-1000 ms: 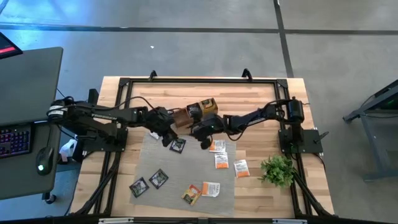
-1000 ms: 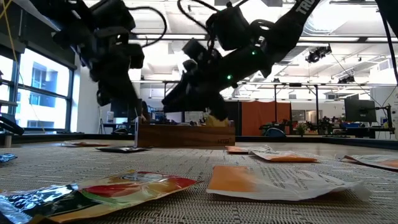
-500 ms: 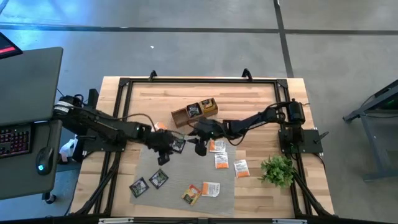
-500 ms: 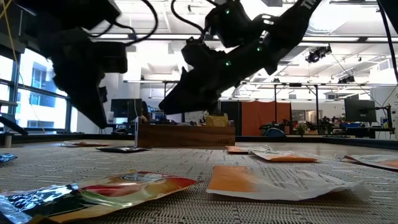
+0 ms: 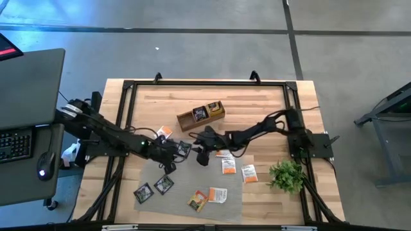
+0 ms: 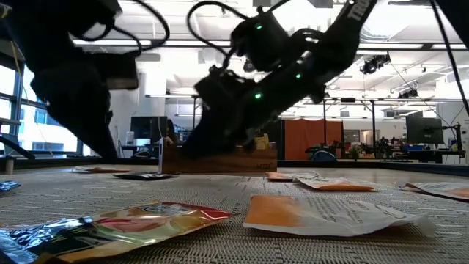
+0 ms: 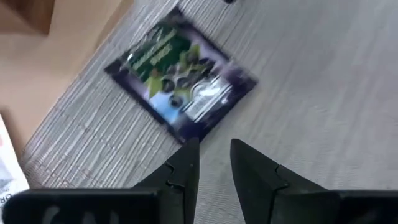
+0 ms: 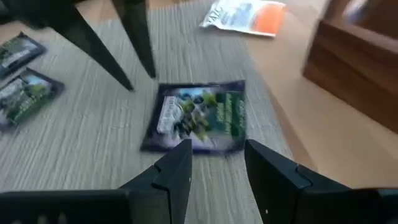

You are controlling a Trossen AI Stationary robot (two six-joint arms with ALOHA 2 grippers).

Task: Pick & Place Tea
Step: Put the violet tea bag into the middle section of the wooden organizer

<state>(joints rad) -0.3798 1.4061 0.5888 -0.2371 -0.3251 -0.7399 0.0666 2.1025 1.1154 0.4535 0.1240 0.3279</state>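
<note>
Left dark two-finger gripper [image 5: 171, 165] low over the table's middle, fingers [image 7: 186, 163] slightly parted and empty, right dark two-finger gripper [image 5: 201, 156] just beside it, fingers [image 8: 177, 168] parted, both arms stretched inward.

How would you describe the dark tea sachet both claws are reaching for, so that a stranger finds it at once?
Start at the grey woven mat on the wooden table, then go to its far edge, nearest the wooden box. There lies a flat square dark purple sachet with green print. Unlike the two similar ones at the mat's near left corner, it lies alone.
</note>
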